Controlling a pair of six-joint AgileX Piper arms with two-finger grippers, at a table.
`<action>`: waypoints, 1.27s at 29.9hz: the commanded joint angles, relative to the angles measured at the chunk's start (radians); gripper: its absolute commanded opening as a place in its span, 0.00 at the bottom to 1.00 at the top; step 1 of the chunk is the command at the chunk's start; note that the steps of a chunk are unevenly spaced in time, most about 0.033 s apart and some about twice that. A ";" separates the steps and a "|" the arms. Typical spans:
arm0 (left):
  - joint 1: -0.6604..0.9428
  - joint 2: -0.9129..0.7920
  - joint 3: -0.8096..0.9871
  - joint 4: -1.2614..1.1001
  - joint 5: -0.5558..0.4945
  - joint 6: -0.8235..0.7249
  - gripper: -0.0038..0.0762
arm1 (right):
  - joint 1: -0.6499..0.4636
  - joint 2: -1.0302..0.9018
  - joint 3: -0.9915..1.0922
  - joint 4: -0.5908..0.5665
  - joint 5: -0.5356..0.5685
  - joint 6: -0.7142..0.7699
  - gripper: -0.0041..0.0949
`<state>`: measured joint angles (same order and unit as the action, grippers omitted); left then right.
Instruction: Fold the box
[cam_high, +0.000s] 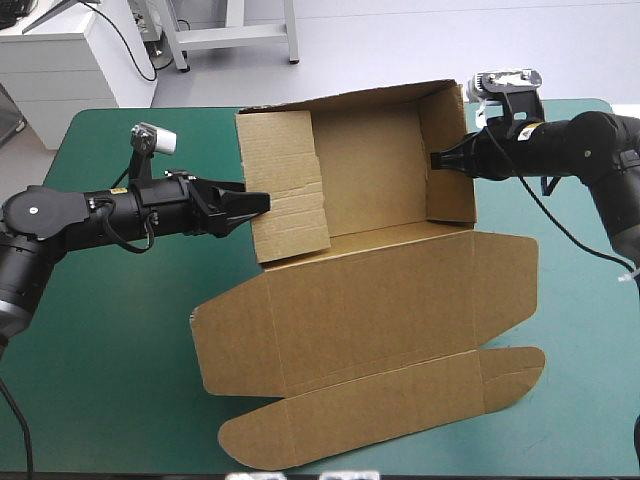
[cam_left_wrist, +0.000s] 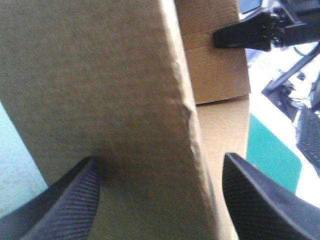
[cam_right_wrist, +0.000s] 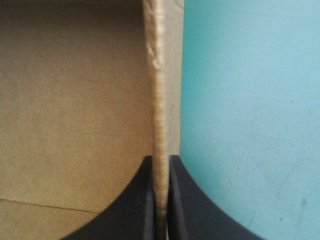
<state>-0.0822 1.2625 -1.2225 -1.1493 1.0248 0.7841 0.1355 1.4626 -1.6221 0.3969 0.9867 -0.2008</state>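
At the table's far middle, the right gripper (cam_high: 438, 160) clamps the upright right wall of the box (cam_high: 370, 180), its black fingers (cam_right_wrist: 135, 205) all but closed on the board's edge. The left gripper (cam_high: 250, 203) is spread wide, its fingers (cam_left_wrist: 65, 205) well apart with the raised left wall between them. The brown box is an open tray with its far and side walls up, and its lid (cam_high: 400, 300) and rounded flaps hang down over the teal-green cover (cam_high: 120, 400) toward the near edge.
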 joint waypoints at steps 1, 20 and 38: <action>-0.077 -0.023 -0.095 0.107 -0.112 -0.127 0.67 | 0.004 -0.033 -0.030 0.053 -0.072 0.012 0.03; -0.318 0.221 -0.440 0.813 -0.143 -0.732 0.66 | 0.021 0.001 -0.028 -0.091 -0.073 0.114 0.03; -0.325 0.306 -0.450 0.859 -0.103 -0.819 0.21 | 0.023 0.087 -0.028 -0.038 -0.105 0.127 0.03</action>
<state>-0.4012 1.6044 -1.6409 -0.2611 0.9573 -0.0261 0.1564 1.5838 -1.6221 0.2908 0.9569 -0.0908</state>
